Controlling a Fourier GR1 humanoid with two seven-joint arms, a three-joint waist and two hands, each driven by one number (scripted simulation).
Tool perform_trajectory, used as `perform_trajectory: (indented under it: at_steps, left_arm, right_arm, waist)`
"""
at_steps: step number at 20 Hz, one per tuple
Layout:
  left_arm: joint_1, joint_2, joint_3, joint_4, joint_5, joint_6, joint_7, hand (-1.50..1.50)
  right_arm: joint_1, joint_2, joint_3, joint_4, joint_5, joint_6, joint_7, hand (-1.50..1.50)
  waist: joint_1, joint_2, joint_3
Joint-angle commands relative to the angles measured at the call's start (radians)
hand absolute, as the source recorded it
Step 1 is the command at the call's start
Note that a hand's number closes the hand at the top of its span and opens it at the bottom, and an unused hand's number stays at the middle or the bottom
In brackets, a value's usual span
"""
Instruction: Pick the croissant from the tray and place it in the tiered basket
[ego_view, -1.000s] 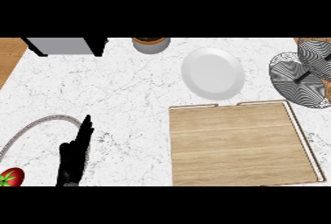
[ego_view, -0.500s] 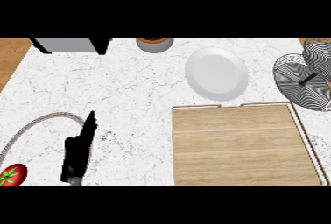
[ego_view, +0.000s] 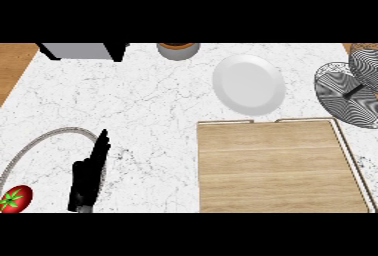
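The wooden tray (ego_view: 277, 165) with a thin metal rim fills the lower right of the head view, and I see no croissant on it. The wire tiered basket (ego_view: 351, 89) stands at the right edge, cut off by the frame. My left hand (ego_view: 88, 172) shows at the lower left, fingers straight and pointing up, over the counter beside a grey ring. It holds nothing and is well left of the tray. My right hand does not show.
A white plate (ego_view: 249, 84) lies above the tray. A grey ring-shaped rim (ego_view: 44, 140) curves at the lower left with a red tomato (ego_view: 15, 199) by it. A grey appliance (ego_view: 81, 50) and a brown-topped pot (ego_view: 178, 50) sit along the far edge.
The whole view has slid: tray, plate and basket shifted slightly right and down in frame. My left hand stays open, edging a little right and up.
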Motion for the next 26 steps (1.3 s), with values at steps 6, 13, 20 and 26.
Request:
perform_trajectory:
  at_steps: [6,13,20,26]
  left_arm:
    - [0.002,0.021,0.03,-0.011,0.015,-0.04,0.003,0.0]
    - [0.009,-0.028,0.005,0.016,-0.026,0.001,-0.043,0.0]
    - [-0.012,-0.043,0.004,0.027,-0.029,0.008,-0.025,0.0]
    - [0.008,-0.026,0.02,0.026,-0.019,-0.013,-0.047,0.0]
  right_arm:
    - [-0.192,0.087,0.091,0.331,0.145,-0.143,-0.102,1.5]
    - [-0.227,0.168,0.027,0.499,0.114,-0.242,-0.172,1.5]
    - [-0.251,0.175,-0.147,0.601,-0.069,-0.161,-0.233,-1.5]
    - [-0.293,0.161,-0.267,0.62,-0.188,-0.174,-0.287,-1.5]
  waist:
    - [0.008,0.003,0.001]
    - [0.002,0.004,0.001]
    - [0.001,0.007,0.003]
    - [0.0,0.006,0.002]
